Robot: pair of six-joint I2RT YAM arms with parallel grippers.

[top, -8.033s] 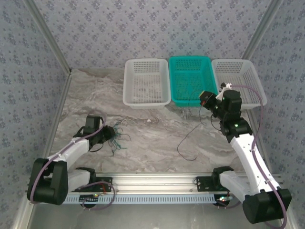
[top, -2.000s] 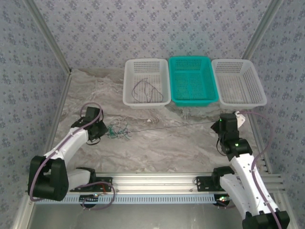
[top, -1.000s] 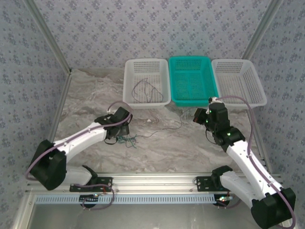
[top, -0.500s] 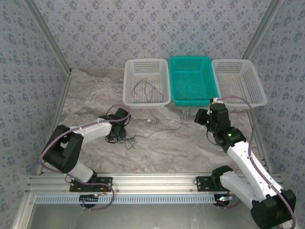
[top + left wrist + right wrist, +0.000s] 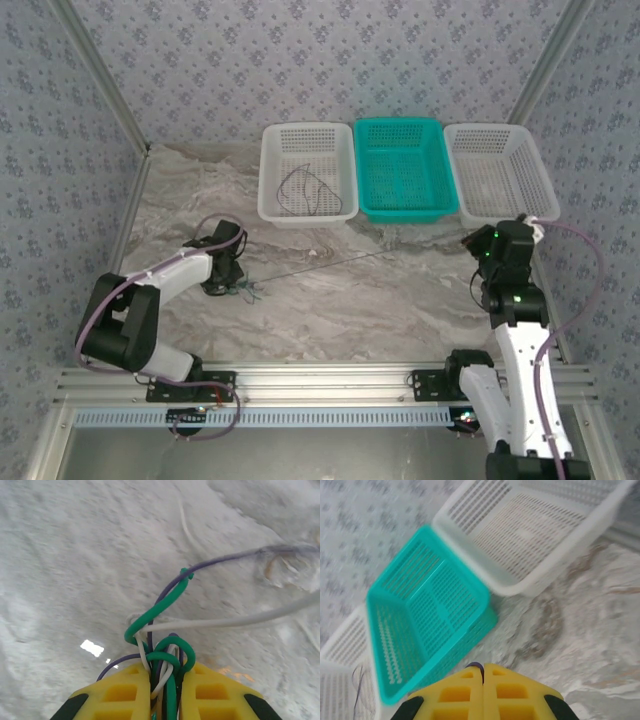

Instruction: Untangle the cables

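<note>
Tightly, left fingers [image 5: 117, 695] pinch tangled cables [image 5: 161, 609]; right fingers [image 5: 457, 690] grip one strand [image 5: 476, 666].

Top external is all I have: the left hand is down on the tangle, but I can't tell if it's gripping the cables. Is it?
Observer: Yes. In the left wrist view the left hand has its yellow pads pinched on the cables, green, white and purple strands bunched between them.
Operator: And the other arm?
Observer: In the right wrist view the right hand is shut, with a dark wire end poking out between its pads.
Operator: What leaves the bundle?
Observer: A purple strand and a white strand run off toward the right of the left wrist view.
</note>
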